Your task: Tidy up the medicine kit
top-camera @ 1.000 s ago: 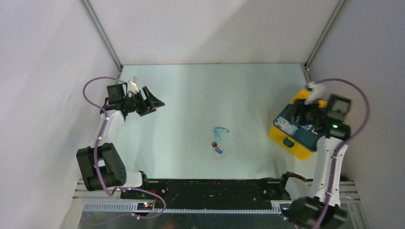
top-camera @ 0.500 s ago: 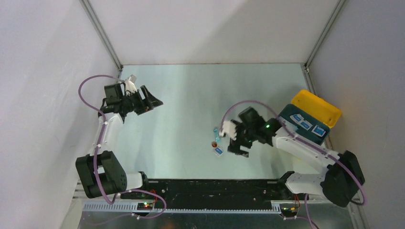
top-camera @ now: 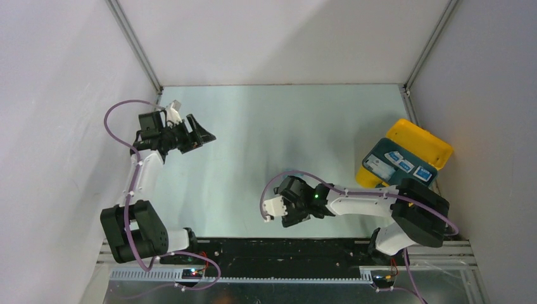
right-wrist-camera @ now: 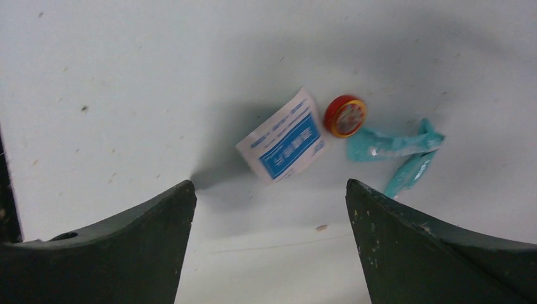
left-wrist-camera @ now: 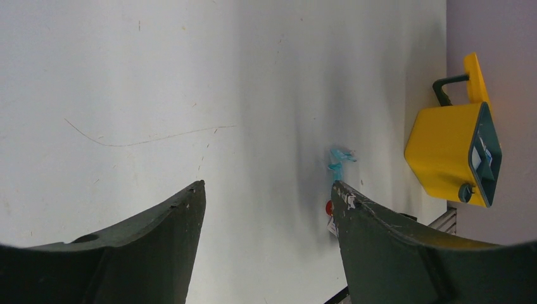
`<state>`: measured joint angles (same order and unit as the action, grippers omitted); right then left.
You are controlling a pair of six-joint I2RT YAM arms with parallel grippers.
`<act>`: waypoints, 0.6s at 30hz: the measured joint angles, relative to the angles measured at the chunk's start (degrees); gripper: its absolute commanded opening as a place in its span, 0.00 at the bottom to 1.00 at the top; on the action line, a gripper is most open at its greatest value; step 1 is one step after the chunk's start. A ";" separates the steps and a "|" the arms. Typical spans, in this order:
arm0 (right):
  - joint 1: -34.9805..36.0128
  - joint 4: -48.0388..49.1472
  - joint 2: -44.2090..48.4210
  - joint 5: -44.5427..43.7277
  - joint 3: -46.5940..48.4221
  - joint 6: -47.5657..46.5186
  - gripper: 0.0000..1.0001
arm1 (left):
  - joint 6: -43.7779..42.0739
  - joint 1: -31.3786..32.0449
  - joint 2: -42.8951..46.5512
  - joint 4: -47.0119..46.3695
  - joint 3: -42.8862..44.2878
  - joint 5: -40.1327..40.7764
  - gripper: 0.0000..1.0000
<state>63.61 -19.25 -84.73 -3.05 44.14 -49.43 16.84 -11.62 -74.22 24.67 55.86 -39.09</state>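
spotting the medicine kit (top-camera: 423,144) open at far right, well apart from the right gripper (right-wrist-camera: 269,190), spread empty over a blue-white packet (right-wrist-camera: 285,136); farther still from the spread, empty left gripper (left-wrist-camera: 266,193).

No legible text anywhere, white packet (right-wrist-camera: 285,136) just ahead of the right gripper (right-wrist-camera: 269,190) with a blue printed panel and fine lines too small to read, red-and-yellow round tin (right-wrist-camera: 345,116) beside it, face marking blurred

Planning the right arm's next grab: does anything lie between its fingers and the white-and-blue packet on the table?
Nothing visible does. The right gripper hangs open above the packet, with bare table between. A small red tin lies close beside the packet, a teal wrapper beyond.
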 measured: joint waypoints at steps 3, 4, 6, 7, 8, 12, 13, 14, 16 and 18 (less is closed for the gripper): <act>1.25 3.41 -1.57 -2.67 0.00 -0.61 0.61 | 0.02 0.00 0.00 0.04 0.00 -0.07 0.77; 1.55 4.37 -2.34 -3.50 -0.02 -0.68 0.59 | 0.02 0.00 0.00 0.04 0.00 -0.09 0.77; 1.95 5.55 -3.28 -4.76 -0.02 -1.14 0.53 | 0.04 0.00 0.00 0.04 0.00 -0.13 0.77; 2.16 6.16 -3.67 -5.40 -0.02 -1.33 0.48 | 0.07 0.00 0.00 0.07 0.00 -0.15 0.77; 2.38 6.69 -4.07 -5.97 -0.02 -1.55 0.45 | 0.07 0.00 0.00 0.07 0.00 -0.15 0.77; 3.58 8.55 -5.84 -8.24 -0.04 -1.95 0.16 | 0.07 -0.02 0.00 0.09 0.00 -0.17 0.77; 3.87 8.72 -6.10 -8.68 -0.07 -2.32 0.10 | 0.07 -0.02 0.00 0.09 0.00 -0.20 0.77; 4.15 8.90 -6.25 -9.25 -0.15 -2.32 0.07 | 0.07 -0.02 0.00 0.09 0.00 -0.22 0.77; 4.55 8.92 -6.21 -10.32 -0.22 -2.58 0.00 | 0.07 -0.02 0.00 0.09 0.00 -0.22 0.77; 4.57 8.68 -5.77 -11.39 -0.20 -2.89 0.00 | 0.07 -0.09 0.00 0.09 0.00 -0.24 0.77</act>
<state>68.18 -10.57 -90.50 -14.44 43.94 -52.31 16.91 -11.70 -74.22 24.75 55.86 -39.33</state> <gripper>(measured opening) 0.028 0.771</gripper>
